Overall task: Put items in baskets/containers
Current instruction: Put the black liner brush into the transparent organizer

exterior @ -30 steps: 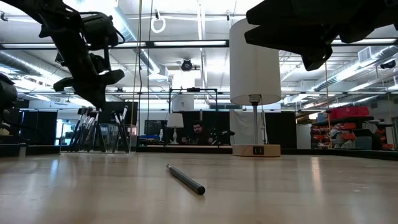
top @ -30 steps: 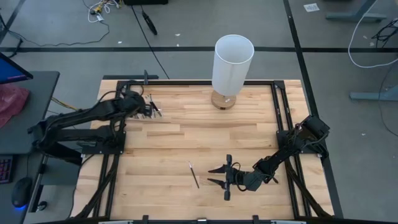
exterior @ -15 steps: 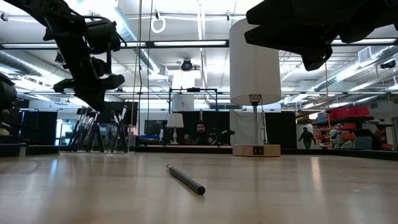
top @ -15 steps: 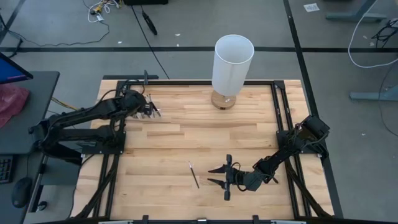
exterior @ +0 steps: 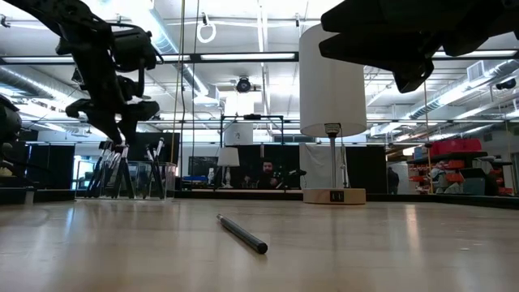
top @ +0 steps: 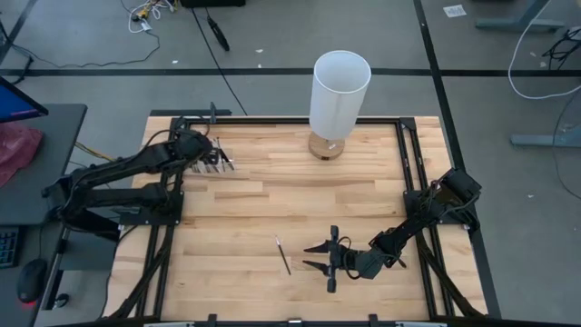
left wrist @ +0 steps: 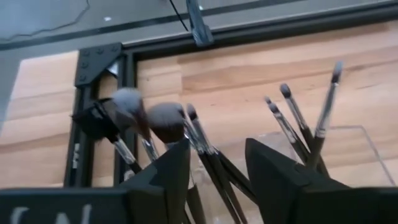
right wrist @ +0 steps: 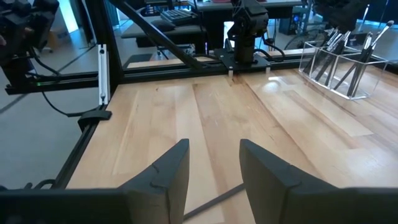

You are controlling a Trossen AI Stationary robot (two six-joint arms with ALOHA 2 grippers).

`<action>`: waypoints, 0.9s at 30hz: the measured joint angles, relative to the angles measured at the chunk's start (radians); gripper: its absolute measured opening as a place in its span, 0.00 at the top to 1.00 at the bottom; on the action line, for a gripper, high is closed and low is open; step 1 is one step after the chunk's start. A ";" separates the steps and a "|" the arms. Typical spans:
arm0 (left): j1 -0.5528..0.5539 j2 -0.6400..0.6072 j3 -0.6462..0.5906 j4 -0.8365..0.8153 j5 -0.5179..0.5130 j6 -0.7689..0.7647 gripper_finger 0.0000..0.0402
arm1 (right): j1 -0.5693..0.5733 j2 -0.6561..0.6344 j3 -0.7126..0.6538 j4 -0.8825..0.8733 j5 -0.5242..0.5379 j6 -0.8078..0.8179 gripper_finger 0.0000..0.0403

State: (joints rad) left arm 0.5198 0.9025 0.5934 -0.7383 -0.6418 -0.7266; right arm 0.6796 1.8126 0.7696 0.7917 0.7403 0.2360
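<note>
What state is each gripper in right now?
Left gripper: open, above the clear container of makeup brushes.
Right gripper: open, empty.

The pale butcher-block wooden tabletop [top: 272, 209] looks smooth with a soft sheen. The small clear plastic container [right wrist: 341, 70] seems glossy, and the tall white cylinder [top: 339, 91] appears matt, possibly paper.

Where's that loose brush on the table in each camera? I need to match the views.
High: loose brush lies front of centre, just left of the right end effector.
Low: it lies mid-table, nearest the camera.
Left wrist: not in view.
Right wrist: a thin dark rod between the fingers is probably it.
Shared landmark: clear container of brushes.
</note>
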 joint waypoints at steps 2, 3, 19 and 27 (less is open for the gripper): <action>-0.001 -0.007 0.000 0.000 -0.010 0.001 0.59 | 0.000 0.000 0.000 -0.001 0.000 0.010 0.65; -0.003 -0.012 0.000 0.000 -0.009 0.004 0.58 | 0.000 0.000 0.000 -0.001 0.000 0.014 0.65; -0.605 -0.067 0.000 0.119 -0.071 -0.158 0.57 | -0.011 0.036 0.000 -0.010 -0.001 0.159 0.65; -1.048 0.237 0.000 0.545 -0.384 -0.178 0.57 | -0.064 0.142 0.078 -0.123 -0.025 0.277 0.53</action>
State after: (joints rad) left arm -0.5287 1.1398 0.5934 -0.1932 -1.0256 -0.9041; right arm 0.6153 1.9543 0.8479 0.6690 0.7150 0.5130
